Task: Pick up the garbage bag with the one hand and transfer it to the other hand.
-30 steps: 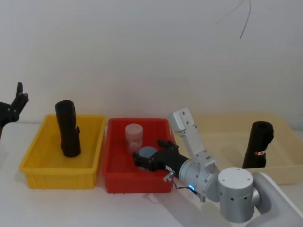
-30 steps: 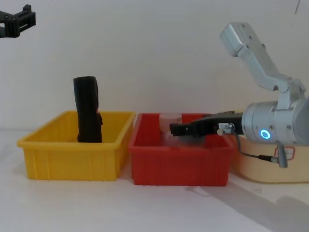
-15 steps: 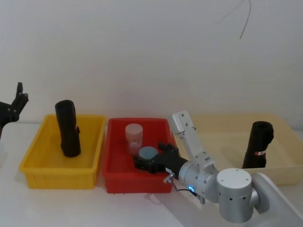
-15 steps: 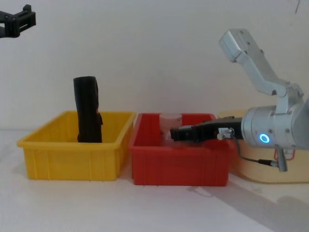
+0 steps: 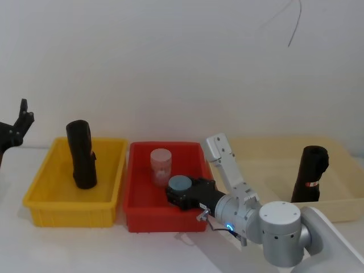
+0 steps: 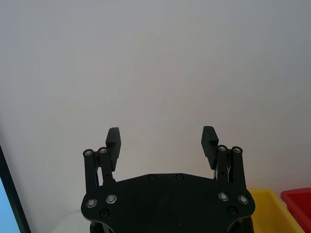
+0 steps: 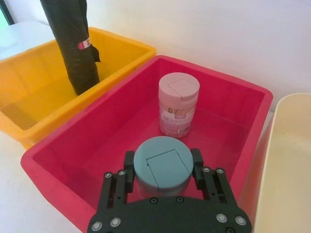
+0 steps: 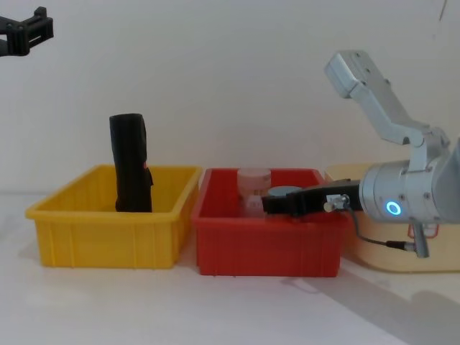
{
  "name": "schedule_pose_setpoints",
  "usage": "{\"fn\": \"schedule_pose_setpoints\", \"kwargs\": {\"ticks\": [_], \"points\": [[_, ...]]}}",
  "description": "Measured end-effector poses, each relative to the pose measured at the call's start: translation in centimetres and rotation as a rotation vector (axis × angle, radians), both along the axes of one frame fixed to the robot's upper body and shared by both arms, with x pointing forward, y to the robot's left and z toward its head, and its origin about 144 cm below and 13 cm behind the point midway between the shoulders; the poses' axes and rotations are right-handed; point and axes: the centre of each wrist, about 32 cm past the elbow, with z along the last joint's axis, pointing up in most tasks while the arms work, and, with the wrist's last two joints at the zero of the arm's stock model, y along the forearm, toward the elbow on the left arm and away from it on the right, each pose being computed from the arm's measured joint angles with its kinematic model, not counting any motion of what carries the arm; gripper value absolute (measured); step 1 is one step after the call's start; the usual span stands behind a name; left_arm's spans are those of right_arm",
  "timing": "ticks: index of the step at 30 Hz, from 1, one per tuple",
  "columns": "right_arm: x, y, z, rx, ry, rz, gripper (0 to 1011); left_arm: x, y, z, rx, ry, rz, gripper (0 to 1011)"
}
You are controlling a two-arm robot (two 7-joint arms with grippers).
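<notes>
Right gripper low, fingers closing; left gripper raised, fingers spread.

The left gripper stood with its two black fingers spread wide apart — nothing between them but a plain white wall. Behind it showed a yellow bin and, beside that, a red bin.

head: high, downward | chest: low, sideways | shared: red bin

The right pincer keeps still in the red bin; the blue-lidded jar stands between its fingers, which are closing on it.
</notes>
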Motion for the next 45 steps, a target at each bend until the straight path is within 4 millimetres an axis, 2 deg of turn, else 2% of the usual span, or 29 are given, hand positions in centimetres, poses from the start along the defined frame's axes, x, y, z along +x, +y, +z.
{"fn": "schedule_pose_setpoints", "kwargs": {"ticks": [2, 12, 24, 28, 34, 45], "points": [[0.0, 0.0, 0.0, -0.001, 0.001, -0.002, 663, 0.0, 0.0, 0.0, 0.000, 0.000, 0.000, 1002], [0.0, -0.1, 1.0, 0.006, -0.023, -0.009, 664, 0.0, 0.0, 0.0, 0.000, 0.000, 0.000, 1001], [-0.2, -1.0, 4.6, 0.037, -0.144, -0.038, 663, 0.0, 0.0, 0.0, 0.000, 0.000, 0.000, 1001], [-0.5, -2.1, 6.2, 0.042, -0.199, -0.075, 663, 0.0, 0.0, 0.0, 0.000, 0.000, 0.000, 1001], [-0.9, -4.0, 7.3, 0.036, -0.241, -0.138, 663, 0.0, 0.0, 0.0, 0.000, 0.000, 0.000, 1002], [-1.5, -7.0, 6.8, -0.004, -0.216, -0.230, 663, 0.0, 0.0, 0.0, 0.000, 0.000, 0.000, 1002]]}}
